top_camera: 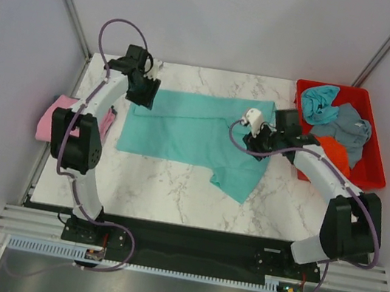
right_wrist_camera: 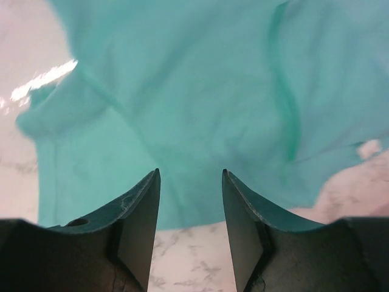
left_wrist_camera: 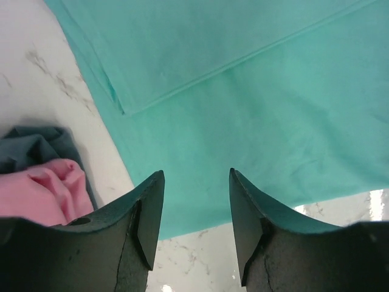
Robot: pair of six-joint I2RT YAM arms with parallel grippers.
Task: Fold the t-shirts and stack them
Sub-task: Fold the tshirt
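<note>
Top external view: furthest left we see a folded pink cotton t-shirt [top_camera: 57, 117] at the edge of the white marble-patterned worktop [top_camera: 157, 192], to the left of and nearer than the left claw [top_camera: 143, 100]. In the left wrist view that claw [left_wrist_camera: 196, 176] has its jaws apart with nothing between them. It hovers over the teal-green cotton t-shirt [left_wrist_camera: 255, 109], and the pink one [left_wrist_camera: 36, 194] lies off to its left.

Between the two claws the teal-green shirt [top_camera: 189, 134] lies spread flat. A folded layer runs along its far side, and one corner trails toward the near edge, below the right claw [top_camera: 254, 139].

In the right wrist view we find this claw [right_wrist_camera: 190, 176] also parted and gripping nothing, with rumpled teal-green fabric [right_wrist_camera: 200, 91] beneath it.

Right of the right claw stands a red plastic tray [top_camera: 373, 162] holding a light blue t-shirt [top_camera: 320, 101], a grey-blue t-shirt [top_camera: 348, 127] and an orange t-shirt [top_camera: 336, 155], all bunched together.
</note>
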